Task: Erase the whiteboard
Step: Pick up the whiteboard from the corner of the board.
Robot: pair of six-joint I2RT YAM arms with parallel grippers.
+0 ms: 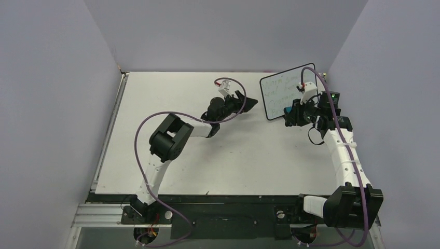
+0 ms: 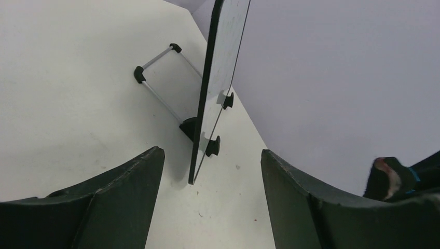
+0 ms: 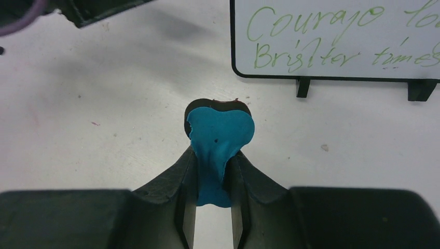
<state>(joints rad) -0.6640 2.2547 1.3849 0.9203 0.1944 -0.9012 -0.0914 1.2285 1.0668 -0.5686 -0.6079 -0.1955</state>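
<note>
Just before the whiteboard (image 3: 332, 46), right tool (image 3: 214, 158) around blue eraser (image 3: 220, 129).

The right tool (image 3: 214, 171) is clamped on a blue eraser (image 3: 218, 135), whose dark pad pokes out at the far end well above the white desk (image 3: 104, 114). Farther off to the right, the whiteboard (image 3: 337, 36) stands on black feet (image 3: 303, 87), with green handwriting reading "Brighter times".

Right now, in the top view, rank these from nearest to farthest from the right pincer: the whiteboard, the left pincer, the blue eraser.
1. The blue eraser, clamped in the right pincer itself.
2. The whiteboard, standing just behind that pincer, toward the far right corner.
3. The left pincer, open, off to the left of the board.
</note>
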